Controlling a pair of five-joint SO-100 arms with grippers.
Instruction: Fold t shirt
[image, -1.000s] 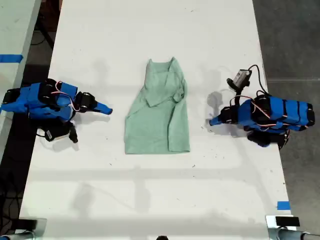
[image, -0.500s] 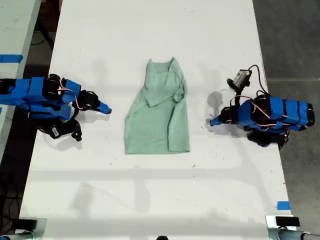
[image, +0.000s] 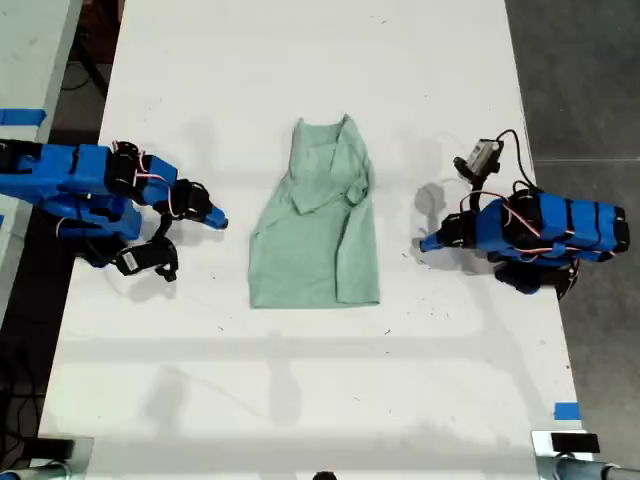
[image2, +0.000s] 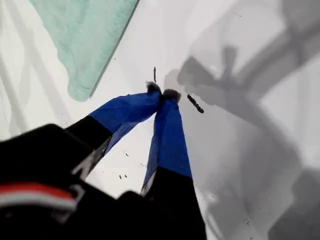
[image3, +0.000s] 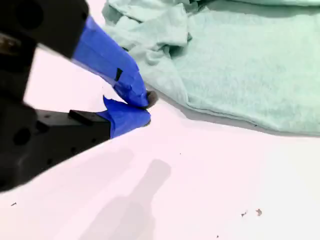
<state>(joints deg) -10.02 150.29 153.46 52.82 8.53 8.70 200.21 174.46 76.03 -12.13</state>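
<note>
Item by item, as seen.

**T shirt** (image: 318, 235): pale mint-green cloth, plain. It lies flat near the middle of the white bench (image: 300, 390), between the two arms and touching neither. The collar end points to the top of the exterior view and the hem to the bottom. The hem is the wider end. The upper part is narrowed, with cloth folded over onto the body and bunched into creases on the exterior view's right side. The lower body is smooth.

**My first gripper** (image: 424, 243): on the blue arm at the exterior view's right, low over the bench and pointing toward the shirt. It is near the shirt's edge but apart from it. In the first wrist view the fingers (image2: 170, 135) are brought together, tips meeting, with nothing between them. A rounded corner of the shirt (image2: 85, 35) shows beyond them. Grey shadows fall across the bench beside the tips.

**My second gripper** (image: 220, 221): on the blue arm at the exterior view's left, also aimed at the shirt. In the second wrist view the fingers (image3: 112, 62) are closed, or very nearly so, and hold nothing. Their tips sit just short of the creased edge of the shirt (image3: 240, 65). Whether they brush the cloth cannot be told.

**Blue tape** (image: 566, 411): a small piece on the bench near the lower corner at the exterior view's right.

**Floor** (image: 580, 80): dark grey, beyond the bench edge at the exterior view's right.
</note>
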